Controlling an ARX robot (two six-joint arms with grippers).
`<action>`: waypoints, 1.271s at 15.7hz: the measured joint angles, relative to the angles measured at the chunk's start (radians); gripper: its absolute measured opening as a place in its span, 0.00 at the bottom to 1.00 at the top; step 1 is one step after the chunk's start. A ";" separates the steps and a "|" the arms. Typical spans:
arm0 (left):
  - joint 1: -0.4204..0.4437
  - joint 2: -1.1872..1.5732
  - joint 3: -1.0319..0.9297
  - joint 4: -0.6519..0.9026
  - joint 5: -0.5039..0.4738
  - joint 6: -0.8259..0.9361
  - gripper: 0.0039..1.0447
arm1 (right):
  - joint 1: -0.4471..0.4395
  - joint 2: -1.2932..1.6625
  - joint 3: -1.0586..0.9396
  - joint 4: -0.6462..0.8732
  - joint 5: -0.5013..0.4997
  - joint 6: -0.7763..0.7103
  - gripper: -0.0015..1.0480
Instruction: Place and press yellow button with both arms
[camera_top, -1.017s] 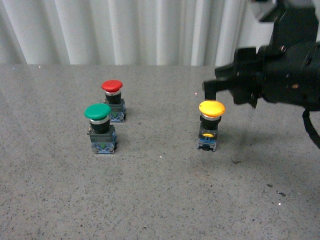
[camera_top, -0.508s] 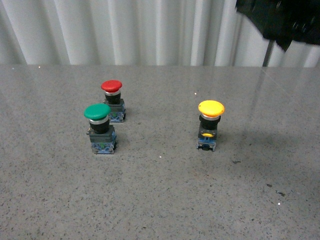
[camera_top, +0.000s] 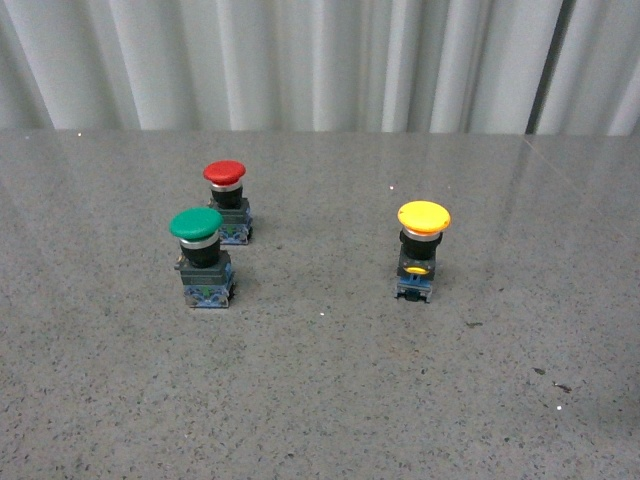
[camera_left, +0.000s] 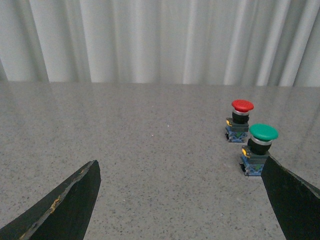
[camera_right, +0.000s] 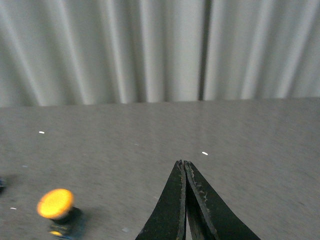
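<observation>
Where the grey speckled table (camera_top: 320, 400) met the pale pleated curtain (camera_top: 320, 60), three small push-buttons were seen standing upright on the stone-like surface. The yellow button (camera_top: 421, 249) was placed toward the right of the front view, well apart from the other two; its round, smooth mushroom cap was carried on a black neck above a dark blocky base with a blue bottom and a yellow mark. The green button (camera_top: 200, 256) and the red button (camera_top: 226, 200) were set near each other on the left, the red one farther back, both with the same domed caps and boxy bases.

No arm was shown in the front view. In the left wrist view, the left gripper (camera_left: 180, 200) was seen spread wide, its two flat, black, wedge-shaped fingers (camera_left: 65, 205) held far apart above the table with nothing between them; a worn edge was noted on one. In the right wrist view, the right gripper (camera_right: 184, 172) was seen closed, its tapering black fingertips (camera_right: 172, 200) pressed together to a point, nothing gripped, with the yellow button lying blurred off to one side, apart from it.
</observation>
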 joint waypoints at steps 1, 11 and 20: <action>0.000 0.000 0.000 0.000 0.001 0.000 0.94 | -0.058 -0.109 -0.075 -0.011 -0.042 -0.019 0.02; 0.000 0.000 0.000 0.000 0.000 0.000 0.94 | -0.226 -0.396 -0.296 -0.062 -0.229 -0.040 0.02; 0.000 0.000 0.000 0.000 0.000 0.000 0.94 | -0.328 -0.614 -0.389 -0.163 -0.333 -0.041 0.02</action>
